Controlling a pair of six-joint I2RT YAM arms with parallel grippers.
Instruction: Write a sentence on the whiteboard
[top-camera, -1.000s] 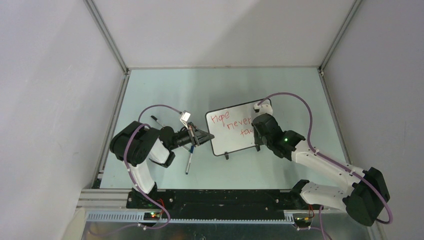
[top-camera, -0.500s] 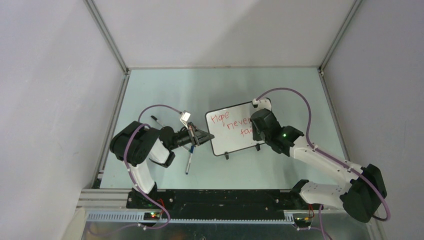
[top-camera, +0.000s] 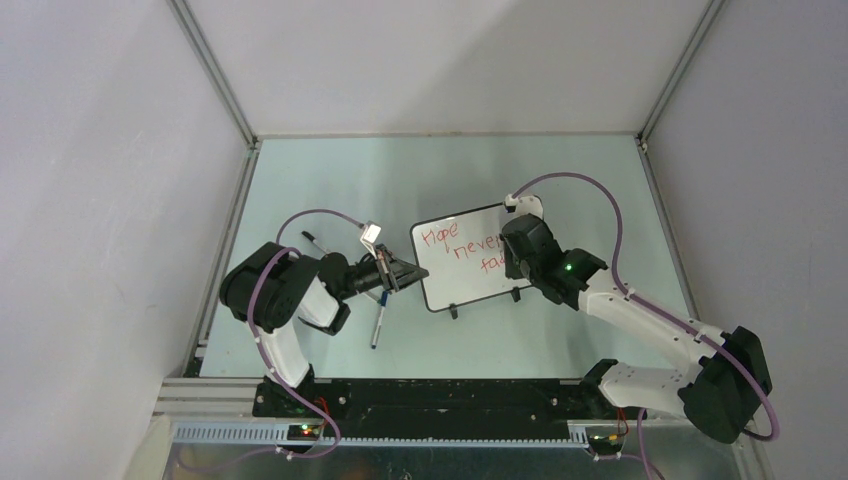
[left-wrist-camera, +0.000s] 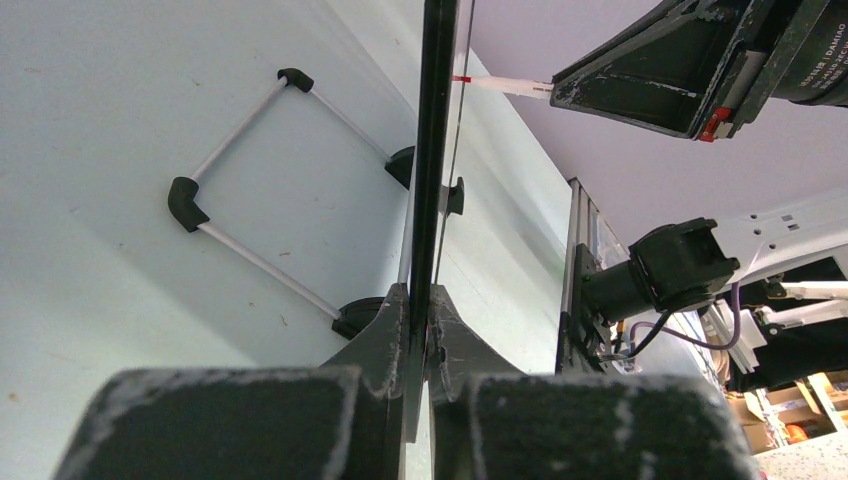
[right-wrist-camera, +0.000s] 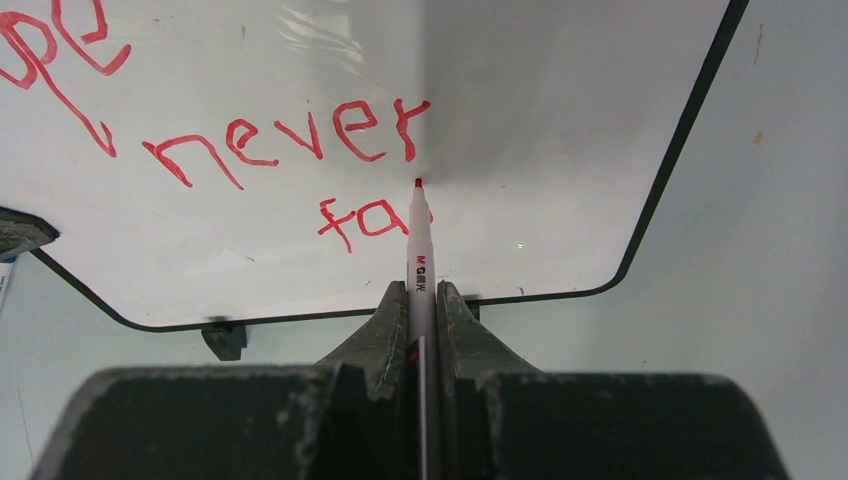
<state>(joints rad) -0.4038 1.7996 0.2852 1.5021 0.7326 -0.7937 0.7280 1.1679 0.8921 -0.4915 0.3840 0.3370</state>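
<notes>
pale green table (top-camera: 330, 180), walled on 3 sides. whiteboard (top-camera: 480, 285) near its middle, between the 2 arms: small, glossy white, thin black frame, rounded corners, propped tilted on 2 small black feet at its near edge.

left arm (top-camera: 280, 295) folded low, forearm pointing right. left gripper (left-wrist-camera: 420, 312) pressed together on the board's left frame edge; wrist view shows the board edge-on between the fingers.

right arm (top-camera: 640, 320) stretched from its base toward the board's right side, wrist bent over the surface. right gripper (right-wrist-camera: 421, 300) pinching a red marker (right-wrist-camera: 420, 262), white barrel pointing away from the wrist.

sentence (right-wrist-camera: 290, 140) unfinished: thin red strokes in stepped lines, "hope", "never", then "fa". marker tip sits just right of and slightly above "fa"; contact with the surface cannot be told.

loose pen (top-camera: 377, 326) on the table below the left gripper.
</notes>
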